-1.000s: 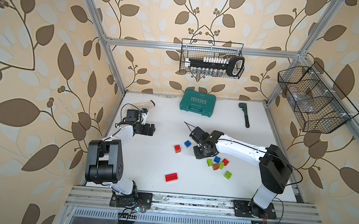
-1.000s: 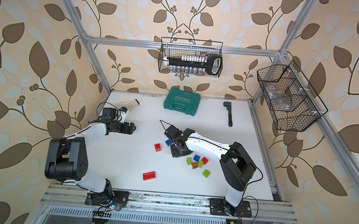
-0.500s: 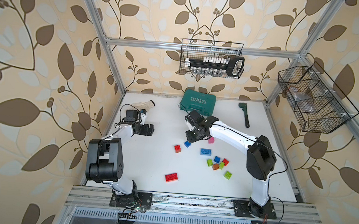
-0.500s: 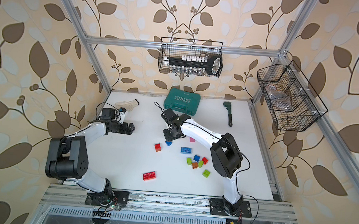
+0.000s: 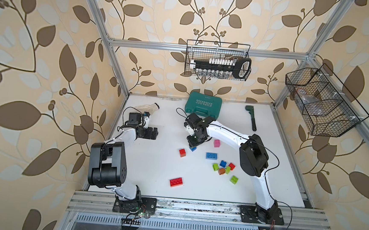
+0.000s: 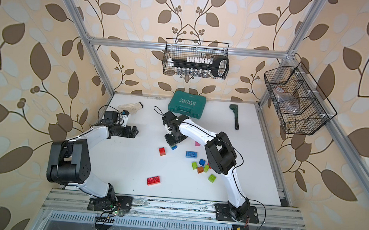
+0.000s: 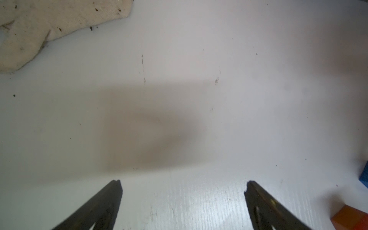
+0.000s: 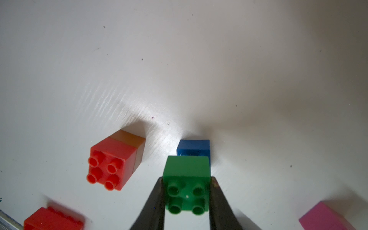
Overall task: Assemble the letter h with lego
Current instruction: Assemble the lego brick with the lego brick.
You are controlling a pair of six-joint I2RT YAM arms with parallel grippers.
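Note:
My right gripper (image 8: 186,180) is shut on a dark green square lego brick (image 8: 187,167), studs facing the camera. It hangs right over a blue square brick (image 8: 194,148) on the table; whether they touch I cannot tell. In both top views the right gripper (image 5: 194,142) hides the green brick, and the blue brick (image 5: 192,149) peeks out below it. A red brick stacked on an orange one (image 8: 113,161) stands beside it. My left gripper (image 7: 183,191) is open over bare table, also visible in a top view (image 5: 154,133).
Loose lego lies around: a pink brick (image 5: 216,143), a long blue brick (image 5: 211,155), a long red brick (image 5: 176,182), and a cluster of lime, blue, red and orange bricks (image 5: 222,168). At the back are a teal case (image 5: 203,105), a wrench (image 5: 251,118) and a glove (image 5: 147,106).
My right arm swung away from the brick cluster towards the back left, then settled over the blue square brick with the green brick in its jaws. The left arm has barely moved.

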